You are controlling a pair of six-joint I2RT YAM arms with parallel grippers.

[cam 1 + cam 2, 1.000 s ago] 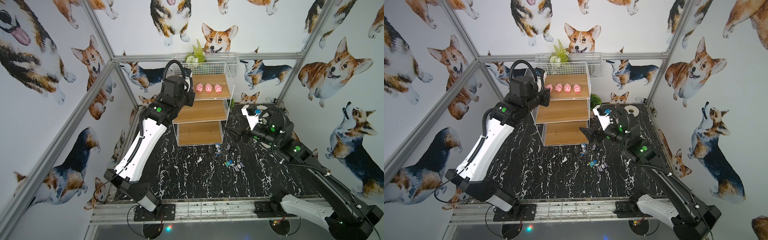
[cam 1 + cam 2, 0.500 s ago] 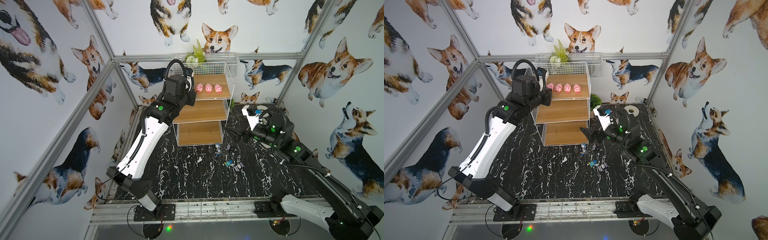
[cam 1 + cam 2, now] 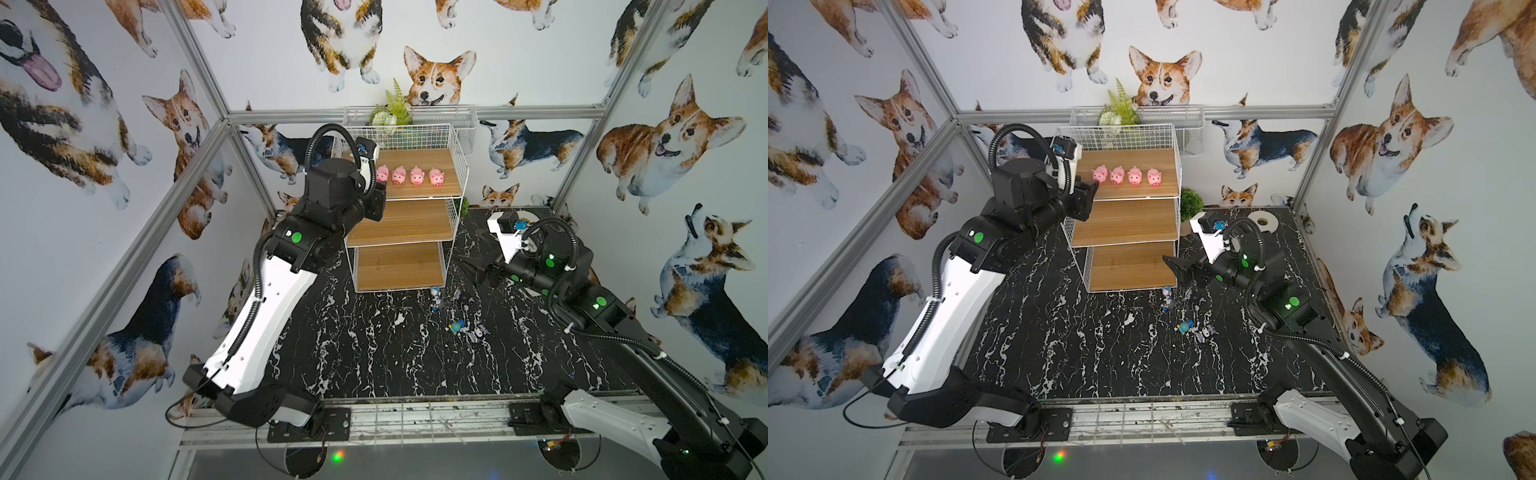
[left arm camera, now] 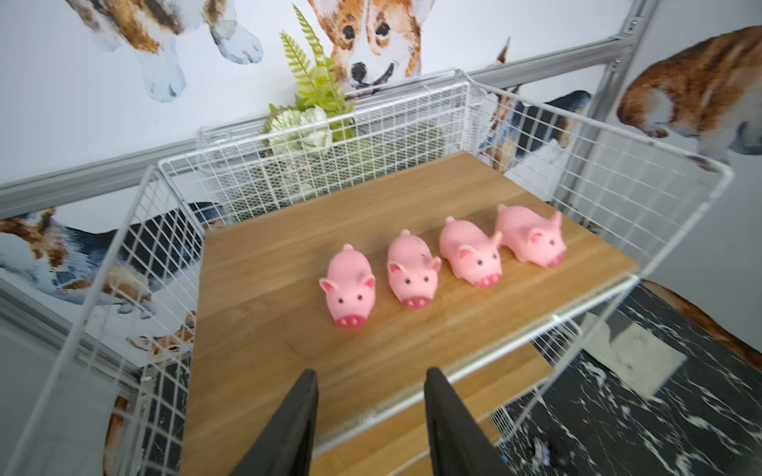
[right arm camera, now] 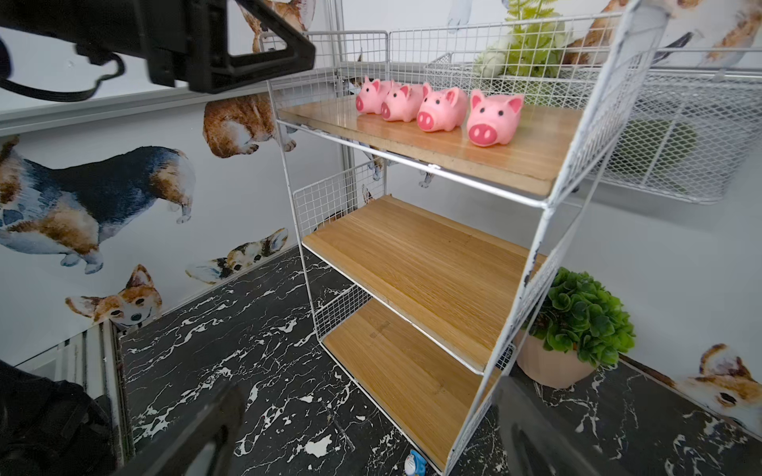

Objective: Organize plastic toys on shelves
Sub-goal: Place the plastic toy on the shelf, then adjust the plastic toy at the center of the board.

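Several pink pigs (image 4: 412, 274) stand in a row, snouts forward, on the top shelf (image 3: 419, 192) of the white wire rack, also seen in the right wrist view (image 5: 437, 111). My left gripper (image 4: 371, 371) hovers just in front of that shelf's front edge, near the leftmost pig (image 3: 382, 172), open and holding nothing. The middle shelf (image 3: 403, 222) and bottom shelf (image 3: 399, 266) are bare. Small blue-grey figures (image 3: 435, 293) (image 3: 456, 327) and a black-and-purple figure (image 3: 478, 331) lie on the black marble floor in front of the rack. My right gripper (image 5: 367, 391) stays raised by the rack's right front corner, open and holding nothing.
A white wire basket with a fern (image 3: 395, 114) hangs behind the rack. A potted green plant (image 5: 577, 325) stands right of the rack, and a white tape roll (image 3: 1264, 220) lies at the back right. Corgi-print walls close in three sides.
My left gripper has opened and drawn back a little from the top shelf, leaving the leftmost pig standing there. The right arm has not moved.
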